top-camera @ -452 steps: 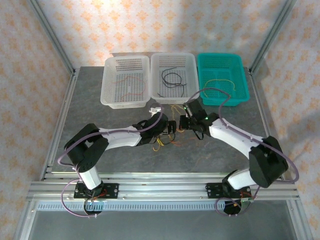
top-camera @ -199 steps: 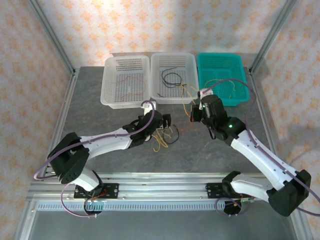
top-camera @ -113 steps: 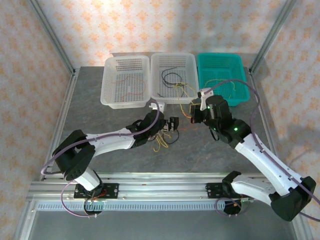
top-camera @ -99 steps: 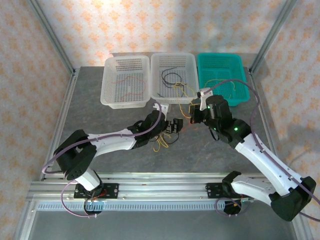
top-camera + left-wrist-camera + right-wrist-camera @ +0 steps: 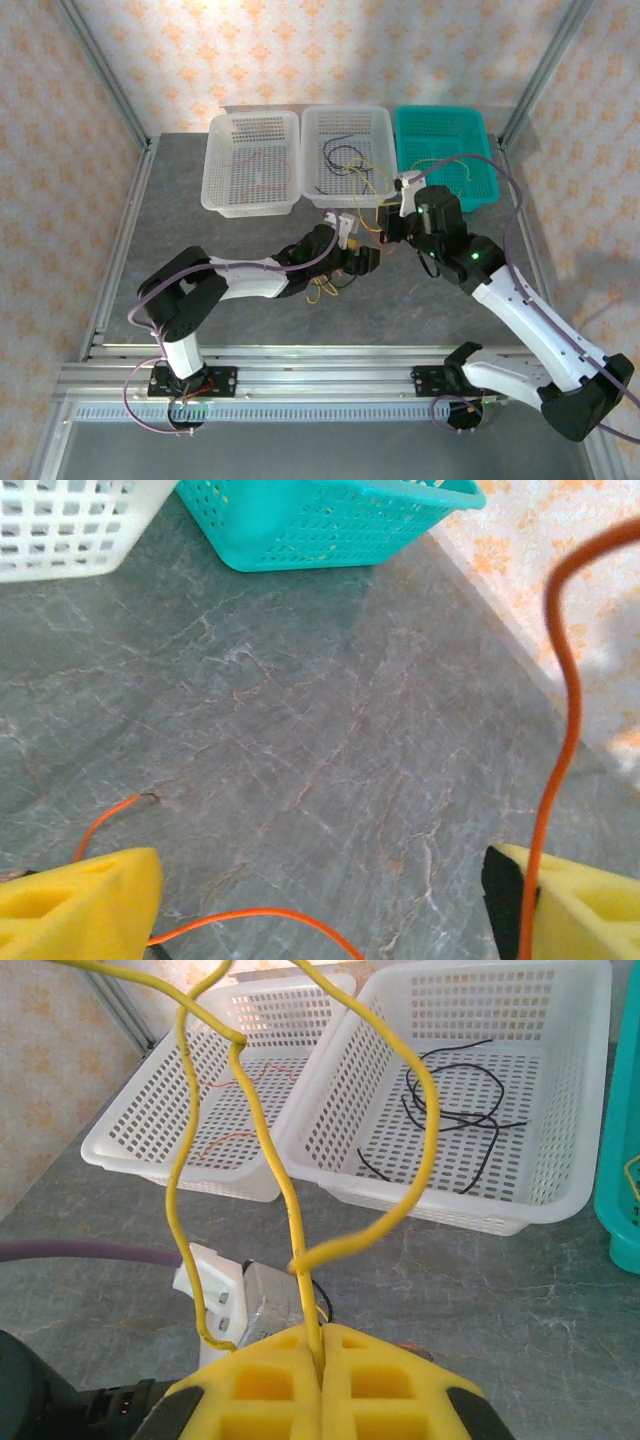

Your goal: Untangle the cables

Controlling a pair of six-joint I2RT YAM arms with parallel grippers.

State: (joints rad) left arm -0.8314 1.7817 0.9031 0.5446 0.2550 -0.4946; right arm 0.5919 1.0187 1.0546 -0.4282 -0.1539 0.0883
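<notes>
Left arm (image 5: 250, 278), white shells with black joints: upper link folded back near its base, forearm stretched low and rightward toward table centre. Left gripper (image 5: 366, 260) at its tip, a little above the surface; its yellow foam pads (image 5: 85, 900) stand wide apart.

Right arm (image 5: 520, 310), same build: elbow far out right, forearm reaching up-left. Right gripper (image 5: 386, 228) raised, its pads (image 5: 270, 1380) pressed together, pinching a thin yellow wire (image 5: 292, 1210).
</notes>
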